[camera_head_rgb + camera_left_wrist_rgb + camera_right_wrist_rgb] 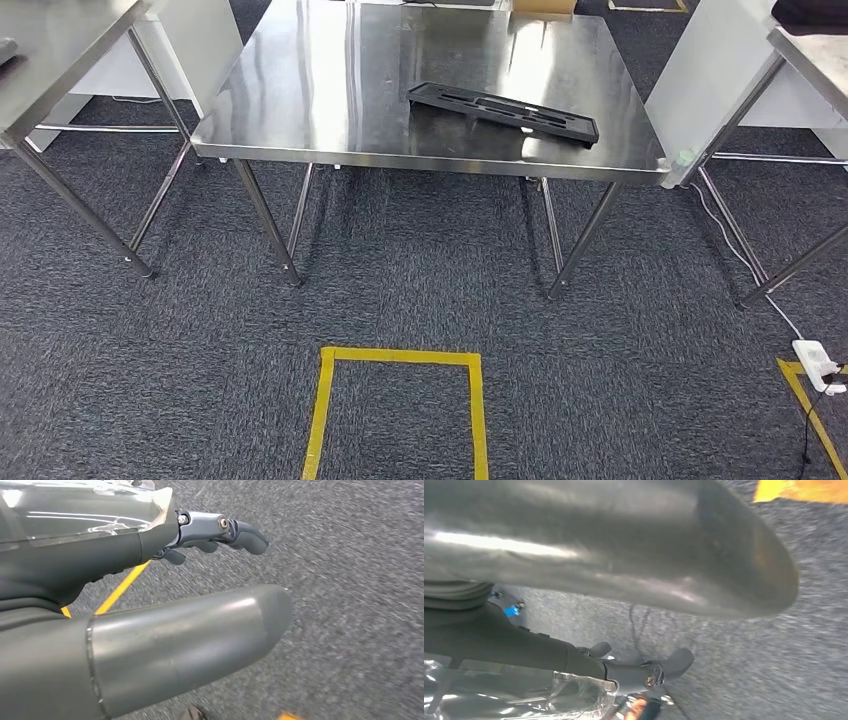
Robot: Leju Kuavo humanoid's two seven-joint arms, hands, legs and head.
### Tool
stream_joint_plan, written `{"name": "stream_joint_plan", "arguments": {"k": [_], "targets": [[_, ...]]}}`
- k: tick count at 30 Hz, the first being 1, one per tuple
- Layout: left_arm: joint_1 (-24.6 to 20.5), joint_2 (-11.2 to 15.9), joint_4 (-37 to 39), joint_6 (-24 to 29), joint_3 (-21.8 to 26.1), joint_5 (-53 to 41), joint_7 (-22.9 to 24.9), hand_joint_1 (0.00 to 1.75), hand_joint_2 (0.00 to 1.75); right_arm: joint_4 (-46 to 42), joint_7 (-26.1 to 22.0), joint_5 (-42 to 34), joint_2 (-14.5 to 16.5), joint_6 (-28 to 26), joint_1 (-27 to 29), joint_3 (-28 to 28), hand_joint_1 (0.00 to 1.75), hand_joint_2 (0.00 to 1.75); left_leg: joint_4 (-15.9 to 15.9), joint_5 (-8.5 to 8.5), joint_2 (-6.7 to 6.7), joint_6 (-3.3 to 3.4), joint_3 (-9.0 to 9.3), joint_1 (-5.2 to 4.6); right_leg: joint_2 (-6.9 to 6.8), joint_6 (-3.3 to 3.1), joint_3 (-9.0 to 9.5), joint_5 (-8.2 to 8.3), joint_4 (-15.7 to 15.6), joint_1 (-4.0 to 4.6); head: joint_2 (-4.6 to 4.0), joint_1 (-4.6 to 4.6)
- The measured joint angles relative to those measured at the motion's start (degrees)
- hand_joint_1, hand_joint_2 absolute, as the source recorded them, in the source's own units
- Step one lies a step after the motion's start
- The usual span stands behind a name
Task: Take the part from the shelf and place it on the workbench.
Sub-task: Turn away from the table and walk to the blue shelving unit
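A flat black part [503, 112] with cut-out slots lies on the steel workbench [330, 110] ahead of me, toward its right front. My left hand [200, 575] hangs over grey carpet, its thumb and fingers [240, 534] spread apart with nothing between them. My right hand [644, 615] also hangs above the carpet, fingers [669, 666] apart and empty.
Steel tables [50, 60] stand at the left and at the right [810, 50]. A yellow tape square [400, 400] marks the carpet in front of me. A white power strip [820, 365] with a cable lies on the floor at the right.
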Motion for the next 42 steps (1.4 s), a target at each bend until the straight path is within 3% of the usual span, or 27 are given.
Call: {"name": "stream_joint_plan", "arguments": {"k": [1,2,3,5,6,8,10,11,12,14,15,16,17,18,20,22,25,26,27,29,31,33,35,36,38,41,42], "targets": [[0.02,-0.01,0.01,-0.05,0.0,-0.02,0.0,0.0,0.0,0.03,-0.07,-0.15,-0.14,-0.03,0.01,-0.25,0.0,0.0,0.05,0.77,0.08,-0.06,-0.93,-0.04,0.05,0.42,0.02,-0.66,2.56,0.0,0.0,0.02],[0.03,-0.05,0.01,-0.11,0.0,-0.04,0.01,0.0,0.0,0.05,-0.19,-0.3,-0.29,-0.07,0.01,-0.5,0.0,0.0,0.1,1.52,0.14,-0.17,-1.83,-0.06,0.07,1.07,0.92,-0.06,3.36,0.0,0.0,0.02],[0.04,-0.1,0.02,-0.17,0.0,-0.05,0.01,0.0,0.0,0.06,-0.42,-0.44,-0.44,-0.13,0.0,-0.76,0.0,0.0,0.15,2.26,0.17,-0.33,-2.66,-0.06,0.08,1.76,2.97,1.31,1.93,-0.01,0.0,0.02],[0.05,-0.18,0.02,-0.22,0.0,-0.09,-0.03,0.0,0.0,0.07,-1.16,-0.66,-0.66,-0.21,-0.09,-1.19,0.0,0.0,0.26,3.57,0.19,-0.82,-4.11,-0.15,0.12,2.3,9.48,3.15,-6.01,0.05,0.0,0.02],[0.05,-0.19,0.02,-0.22,0.01,-0.11,-0.11,0.0,0.0,0.07,-1.62,-0.73,-0.73,-0.22,-0.17,-1.39,0.0,0.0,0.31,4.19,0.22,-1.13,-4.55,-0.25,0.18,2.02,12.74,2.96,-10.9,0.19,0.0,-0.02],[0.06,-0.19,0.01,-0.23,0.01,-0.28,-0.33,0.0,0.0,0.09,-2.28,-0.82,-0.79,-0.2,-0.32,-1.82,0.0,0.0,0.14,5.42,0.34,-1.64,-4.95,-0.44,0.32,1.14,15.82,1.95,-16.65,0.55,0.0,-0.07],[0.15,-0.15,0.01,-0.26,0.02,-0.57,-0.51,0.0,0.0,0.17,-2.58,-0.77,-0.85,-0.17,-0.3,-2.21,0.0,0.0,-0.07,6.02,0.31,-2.16,-5.34,-0.37,0.27,0.11,15.1,2.35,-17.31,0.3,0.0,-0.1],[0.22,-0.13,0.02,-0.29,0.02,-0.72,-0.56,0.0,0.0,0.2,-2.69,-0.72,-0.9,-0.16,-0.27,-2.36,0.0,0.0,0.62,4.89,0.22,-2.46,-5.74,-0.28,0.18,-0.56,14.69,2.86,-17.29,0.07,0.0,-0.11],[0.29,-0.11,0.03,-0.32,0.03,-0.87,-0.58,0.0,0.0,0.23,-2.78,-0.69,-0.96,-0.15,-0.25,-2.48,0.0,0.0,2.5,2.64,0.12,-2.77,-6.37,-0.15,0.05,-1.28,14.23,3.43,-17.3,-0.17,0.0,-0.17],[0.33,-0.11,0.04,-0.38,0.04,-1.24,-0.59,0.0,0.0,0.25,-2.87,-0.72,-1.07,-0.15,-0.26,-2.69,0.0,0.0,9.46,-3.37,-0.02,-3.28,-8.05,0.04,-0.19,-2.17,13.37,4.29,-17.05,-0.12,0.0,-0.24],[0.34,-0.1,0.04,-0.43,0.03,-1.49,-0.6,0.0,0.0,0.25,-2.87,-0.83,-1.09,-0.15,-0.26,-2.82,0.0,0.0,13.41,-5.47,-0.05,-3.5,-8.79,0.1,-0.31,-2.3,12.83,4.62,-16.79,-0.02,0.0,-0.25],[0.33,-0.08,0.04,-0.51,0.03,-1.69,-0.7,0.0,0.0,0.25,-2.86,-0.98,-1.12,-0.16,-0.26,-2.97,0.0,0.0,16.24,-6.33,-0.06,-3.66,-9.08,0.12,-0.38,-2.26,12.25,4.9,-16.46,0.04,0.0,-0.25],[0.31,-0.05,0.04,-0.66,0.02,-1.83,-0.9,0.0,0.0,0.25,-2.84,-1.19,-1.14,-0.18,-0.26,-3.18,0.0,0.0,17.42,-6.12,-0.06,-3.75,-8.65,0.19,-0.42,-2.18,11.61,5.15,-16.05,0.04,0.0,-0.26],[0.31,-0.01,0.04,-0.82,0.01,-1.93,-1.19,0.0,0.0,0.26,-2.79,-1.38,-1.16,-0.19,-0.25,-3.42,0.0,0.0,16.22,-4.96,-0.06,-3.76,-7.05,0.29,-0.43,-2.08,10.93,5.33,-15.53,0.02,0.0,-0.27],[0.28,0.1,0.03,-1.18,0.0,-2.0,-1.73,0.0,0.0,0.27,-2.69,-1.58,-1.19,-0.23,-0.26,-3.82,0.0,0.0,9.5,-2.52,-0.17,-3.5,-1.93,0.47,-0.42,-1.99,9.66,5.48,-14.38,0.05,0.0,-0.28],[0.27,0.22,0.02,-1.38,-0.02,-2.11,-1.98,0.0,0.0,0.28,-2.66,-1.6,-1.19,-0.25,-0.4,-4.05,0.0,0.0,3.9,-1.84,-0.4,-3.14,1.48,0.35,-0.4,-1.62,8.59,5.72,-13.42,0.25,0.0,-0.21],[0.24,0.29,0.03,-1.43,-0.03,-2.2,-2.09,0.0,0.0,0.31,-2.65,-1.62,-1.2,-0.28,-0.47,-4.3,0.0,0.0,1.91,-1.64,-0.44,-2.43,1.69,0.04,-0.4,-0.32,7.61,6.32,-12.99,0.32,0.0,-0.16],[0.17,0.28,0.03,-1.43,-0.03,-2.21,-2.1,0.0,0.0,0.33,-2.64,-1.62,-1.22,-0.3,-0.45,-4.38,0.0,0.0,1.28,-1.35,-0.36,-1.98,1.57,0.09,-0.32,-0.09,7.09,5.79,-12.45,0.35,0.0,-0.14],[0.07,0.27,0.03,-1.43,-0.03,-2.22,-2.12,0.0,0.0,0.35,-2.64,-1.63,-1.23,-0.31,-0.42,-4.45,0.0,0.0,0.64,-0.97,-0.26,-1.42,1.31,0.18,-0.19,-0.13,6.32,4.54,-11.11,0.38,0.0,0.01],[-0.09,0.28,0.03,-1.44,-0.02,-2.26,-2.15,0.0,0.0,0.38,-2.62,-1.64,-1.28,-0.33,-0.41,-4.53,0.0,0.0,0.17,0.06,-0.1,-0.65,0.18,0.15,0.09,-0.62,4.13,0.33,-5.55,0.25,0.0,0.4],[-0.11,0.28,0.02,-1.45,-0.02,-2.29,-2.15,0.0,0.0,0.4,-2.6,-1.64,-1.36,-0.33,-0.4,-4.59,0.0,0.0,0.19,1.24,0.03,-0.57,-1.26,0.08,0.19,-0.45,2.73,-2.5,0.7,0.07,0.0,0.67],[-0.12,0.22,0.02,-1.45,-0.03,-2.29,-2.15,0.0,0.0,0.4,-2.58,-1.64,-1.51,-0.33,-0.39,-4.72,0.0,0.0,0.23,2.47,0.14,-0.84,-2.79,0.12,0.19,0.88,4.21,-1.07,1.38,-0.17,0.0,0.7],[-0.13,0.16,0.02,-1.4,-0.03,-2.45,-2.06,0.0,0.0,0.4,-2.52,-1.67,-1.6,-0.33,-0.5,-4.89,0.0,0.0,0.39,3.72,0.15,-1.46,-4.42,0.21,0.18,2.08,9.15,1.77,-5.01,-0.53,0.0,0.7],[-0.15,0.16,0.02,-1.36,-0.05,-2.6,-1.95,0.0,0.0,0.4,-2.44,-1.7,-1.62,-0.34,-0.61,-4.95,0.0,0.0,0.56,4.29,0.12,-1.88,-5.1,0.19,0.26,2.05,12.18,2.01,-9.65,-0.45,0.0,0.71],[-0.17,0.23,0.02,-1.26,-0.09,-2.97,-1.75,0.0,0.0,0.42,-2.13,-1.83,-1.59,-0.44,-0.67,-5.08,0.0,0.0,0.63,5.31,0.09,-2.64,-5.5,0.04,0.41,1.11,15.47,1.16,-15.45,-0.18,-0.01,0.57],[-0.16,0.34,0.02,-1.17,-0.19,-3.55,-1.61,0.0,0.0,0.45,-1.36,-2.05,-1.58,-0.66,-0.63,-5.32,0.0,0.0,0.44,6.23,-0.01,-3.57,-5.48,0.37,0.29,-0.5,14.89,1.66,-15.85,-0.13,-0.01,0.23],[-0.12,0.39,0.03,-1.16,-0.22,-3.77,-1.52,0.0,0.0,0.45,-1.07,-2.04,-1.59,-0.76,-0.64,-5.37,0.0,0.0,1.23,5.02,-0.07,-3.83,-5.86,0.55,0.12,-1.2,14.5,2.14,-15.79,-0.25,-0.01,0.17]]}}
